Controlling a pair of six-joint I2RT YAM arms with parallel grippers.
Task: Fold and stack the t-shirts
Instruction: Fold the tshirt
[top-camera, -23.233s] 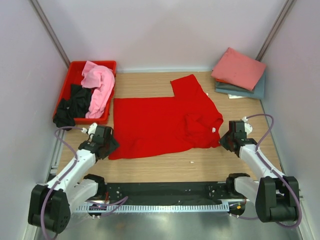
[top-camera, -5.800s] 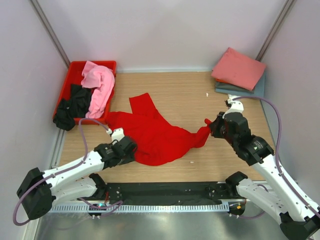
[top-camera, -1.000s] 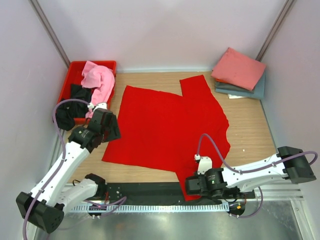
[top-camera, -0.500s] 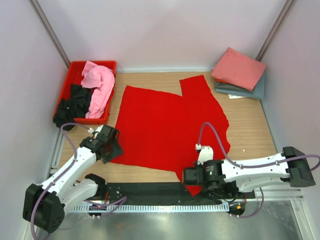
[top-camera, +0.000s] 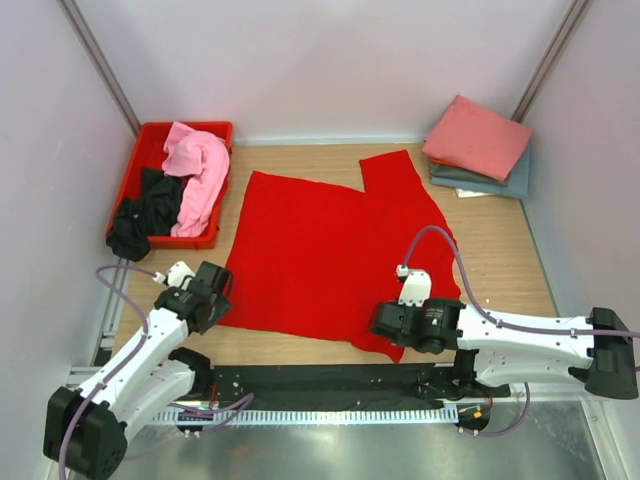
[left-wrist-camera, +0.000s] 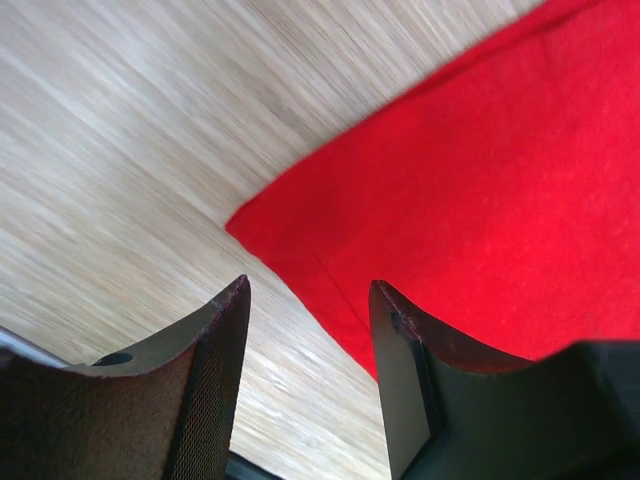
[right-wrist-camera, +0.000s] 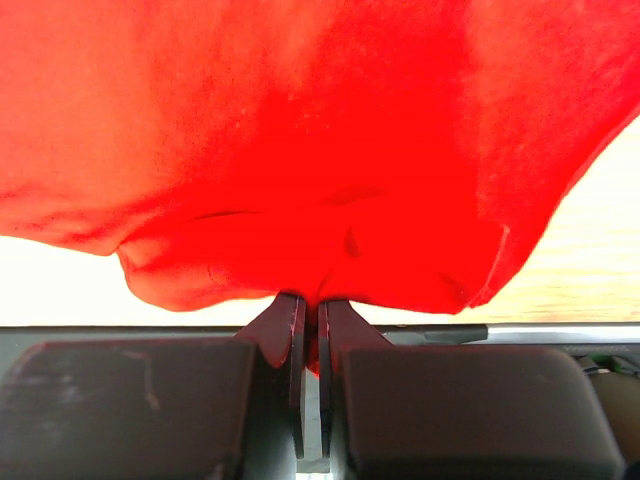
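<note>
At near right, the red t-shirt (top-camera: 320, 250) is clamped by the right gripper (right-wrist-camera: 310, 312); its near-left corner is faced by the parted left gripper (left-wrist-camera: 310, 292).

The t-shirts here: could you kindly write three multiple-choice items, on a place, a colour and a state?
1. Where is the folded stack? A far right corner; B far left corner; C near edge.
2. What colour is its top shirt? A black; B salmon pink; C green.
3. The right claw is: A open over wood; B out of view; C shut on the red t-shirt.
Answers: 1 A, it sits at the back right; 2 B, pink cloth covers the grey-blue shirt; 3 C, the wrist view shows red cloth pinched in it.
</note>
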